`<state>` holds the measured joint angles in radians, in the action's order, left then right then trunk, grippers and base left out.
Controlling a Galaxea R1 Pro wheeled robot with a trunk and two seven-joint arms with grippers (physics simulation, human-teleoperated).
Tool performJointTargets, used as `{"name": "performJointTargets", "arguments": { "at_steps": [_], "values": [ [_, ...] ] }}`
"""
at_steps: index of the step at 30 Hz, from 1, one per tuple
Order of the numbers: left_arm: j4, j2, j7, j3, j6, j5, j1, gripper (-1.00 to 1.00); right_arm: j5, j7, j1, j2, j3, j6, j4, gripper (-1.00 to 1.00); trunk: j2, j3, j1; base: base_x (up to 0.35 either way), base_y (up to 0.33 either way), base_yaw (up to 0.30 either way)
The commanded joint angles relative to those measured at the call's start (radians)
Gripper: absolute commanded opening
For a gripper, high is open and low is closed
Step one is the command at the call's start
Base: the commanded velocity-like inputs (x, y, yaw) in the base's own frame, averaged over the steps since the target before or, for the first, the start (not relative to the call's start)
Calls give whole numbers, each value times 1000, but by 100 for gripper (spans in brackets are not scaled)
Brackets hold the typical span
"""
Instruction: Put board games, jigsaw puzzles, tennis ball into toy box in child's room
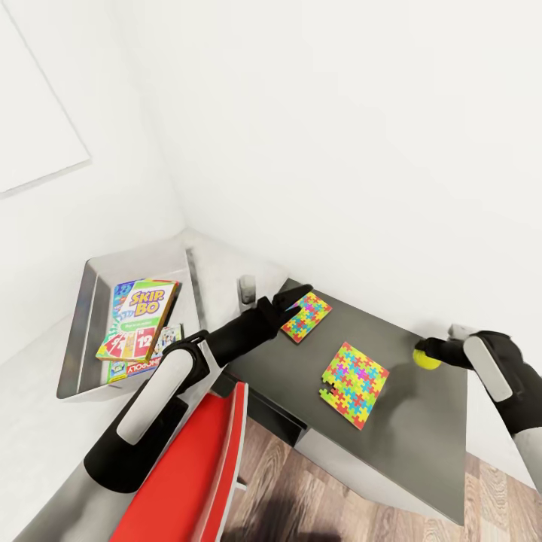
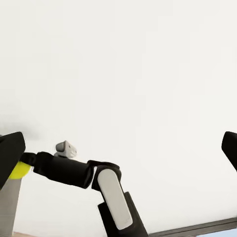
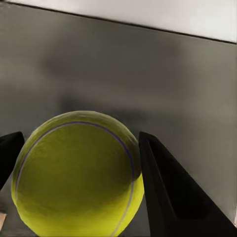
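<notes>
The tennis ball [image 1: 430,360] sits between the fingers of my right gripper [image 1: 435,351] at the right end of a dark grey desk [image 1: 421,421]. The right wrist view shows both black fingers [image 3: 168,192] pressed against the ball [image 3: 76,173]. Two jigsaw puzzles lie flat on that desk, a small one [image 1: 309,318] and a larger one [image 1: 356,374]. My left gripper [image 1: 295,295] hovers open at the small puzzle's far-left edge, its fingers [image 2: 10,158] spread wide. The toy box [image 1: 83,301] on the pale table [image 1: 30,391] holds the SKIP-BO game [image 1: 139,320] on top of the MONOPOLY game [image 1: 135,367].
A red chair back [image 1: 203,467] stands close in front of me, under my left arm. White walls close off the corner behind both desks. A strip of wood-plank floor [image 1: 301,497] lies below the dark desk's front edge.
</notes>
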<state>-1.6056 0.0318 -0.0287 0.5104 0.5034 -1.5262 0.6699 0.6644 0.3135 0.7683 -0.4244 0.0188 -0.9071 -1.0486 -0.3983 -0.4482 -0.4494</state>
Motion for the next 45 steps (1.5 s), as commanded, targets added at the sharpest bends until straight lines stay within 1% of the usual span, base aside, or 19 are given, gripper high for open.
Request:
{"name": "performJointTargets", "arguments": {
  "at_steps": [1,2,5,6,11,12,15,16,20,21,23,28,33,36,37,40,41,44,45],
  "values": [
    [0,1,-7,1,1,-8,1,100,12,14,-15,-1,-7,-19,-42,-100,-2,-2,-1,0,0,0],
    [0,1,-7,1,1,-8,1,100,12,14,-15,-1,-7,-19,-42,-100,-2,-2,-1,0,0,0],
    [0,0,-16,1,1,-8,0,100,16,13,-61,-2,-52,-65,-143,-100,-2,-2,-1,0,0,0],
    [0,0,-16,1,1,-8,0,100,16,13,-61,-2,-52,-65,-143,-100,-2,-2,-1,0,0,0],
    [-1,4,-23,0,1,-8,-2,100,23,-8,-130,-2,-130,-116,-299,-100,-2,-2,-1,0,0,0],
    [-1,4,-23,0,1,-8,-2,100,23,-8,-130,-2,-130,-116,-299,-100,-2,-2,-1,0,0,0],
    [-1,8,-25,0,1,-8,-3,100,23,-44,-172,-2,-166,-132,-377,-100,-2,-2,-1,0,0,18],
    [-1,8,-25,0,1,-8,-3,100,23,-44,-172,-2,-166,-132,-377,-100,-2,-2,-1,0,0,42],
    [-1,11,-23,0,1,-8,-4,100,24,-104,-211,-2,-226,-140,-451,-100,-2,-2,-1,0,0,133],
    [-1,11,-23,0,1,-8,-4,100,24,-104,-211,-2,-226,-140,-451,-100,-2,-2,-1,0,0,177],
    [-1,11,-18,-1,1,-9,-5,100,24,-132,-221,-2,-252,-140,-472,-100,-2,-2,-1,0,0,204],
    [-1,12,-4,-1,3,-11,-5,100,24,-159,-230,-2,-275,-140,-490,-100,-2,-2,-1,0,0,232],
    [-1,13,37,-1,8,-12,-6,100,24,-176,-236,-2,-289,-140,-501,-100,-2,-2,-1,0,0,259],
    [-1,14,98,-1,10,-12,-6,100,24,-182,-240,-2,-294,-140,-508,-100,-2,-2,-1,0,0,270],
    [-1,14,98,-1,10,-12,-6,100,24,-182,-240,-2,-294,-140,-508,-100,-2,-2,-1,0,0,272],
    [-1,15,165,0,11,-12,-6,100,24,-185,-243,-2,-297,-140,-513,-100,-2,-2,-1,0,0,274],
    [-1,15,165,0,11,-12,-6,100,24,-185,-243,-2,-297,-140,-513,-100,-2,-2,-1,0,0,276],
    [-1,15,216,0,13,-12,-6,100,24,-186,-244,-2,-298,-140,-518,-100,-2,-2,-1,0,0,277],
    [-1,15,216,0,13,-12,-6,100,24,-186,-244,-2,-298,-140,-518,-100,-2,-2,-1,0,0,278]
  ]
}}
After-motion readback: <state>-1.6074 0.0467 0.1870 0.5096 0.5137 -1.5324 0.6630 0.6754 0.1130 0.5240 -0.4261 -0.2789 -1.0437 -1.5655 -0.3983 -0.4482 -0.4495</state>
